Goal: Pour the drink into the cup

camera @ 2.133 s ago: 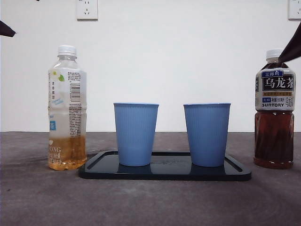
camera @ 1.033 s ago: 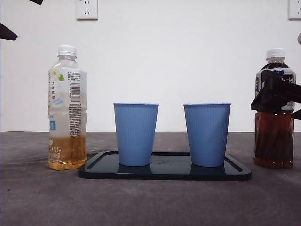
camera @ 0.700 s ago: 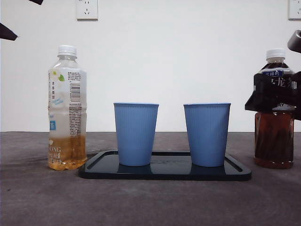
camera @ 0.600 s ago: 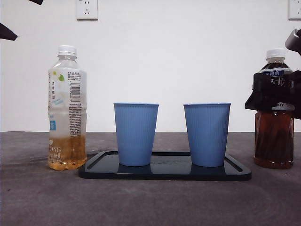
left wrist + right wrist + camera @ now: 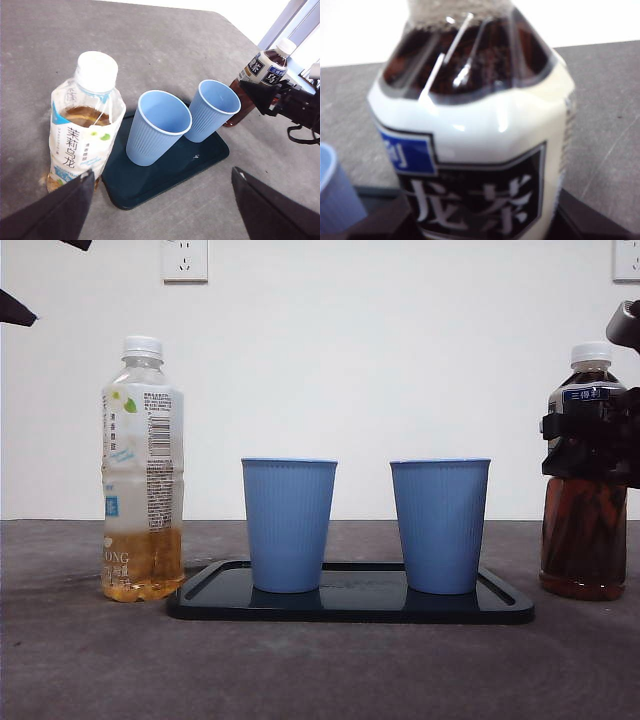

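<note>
a: while the right pincer sits clenched around the label of the dark tea bottle at the right edge of the front view, is the cap on?

b: yes, the white cap is on, and the bottle looks to be standing on the counter, just right of the tray.

a: and the cups?

b: two blue ones on the tray, the right cup nearer the bottle, the left cup beside it.

a: what worries you?

b: tipping with the cap on pours nothing. also the bottle looks full and heavy; a grip on the smooth label could slip, or the swing could knock the light cup over.

a: the left pincer?

b: released, waiting near the pale tea bottle.
</note>
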Controlling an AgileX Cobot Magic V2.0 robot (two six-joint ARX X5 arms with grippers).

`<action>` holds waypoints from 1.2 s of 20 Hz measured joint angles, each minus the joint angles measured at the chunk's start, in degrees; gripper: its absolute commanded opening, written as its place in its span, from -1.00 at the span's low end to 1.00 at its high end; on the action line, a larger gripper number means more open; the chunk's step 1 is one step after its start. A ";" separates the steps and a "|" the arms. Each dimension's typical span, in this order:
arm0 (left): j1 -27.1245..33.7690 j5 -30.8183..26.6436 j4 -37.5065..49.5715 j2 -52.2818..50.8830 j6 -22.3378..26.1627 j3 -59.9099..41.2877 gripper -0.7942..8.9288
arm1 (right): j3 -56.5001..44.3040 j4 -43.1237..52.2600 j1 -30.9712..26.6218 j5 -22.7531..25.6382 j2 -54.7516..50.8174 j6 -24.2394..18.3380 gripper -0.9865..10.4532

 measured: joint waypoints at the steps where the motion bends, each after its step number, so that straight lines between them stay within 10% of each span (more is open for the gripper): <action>1: 0.00 -0.11 0.00 0.00 0.07 0.00 0.06 | 0.13 -3.06 0.02 -0.17 -1.86 -0.44 -0.49; 14: 0.00 -0.50 0.00 3.19 0.77 -0.02 0.06 | 28.83 -77.88 9.51 8.07 -12.94 -15.98 -0.49; 24: -3.04 -0.59 0.96 3.19 0.79 -0.02 0.06 | 41.05 -99.73 18.56 18.27 -12.87 -27.17 -0.49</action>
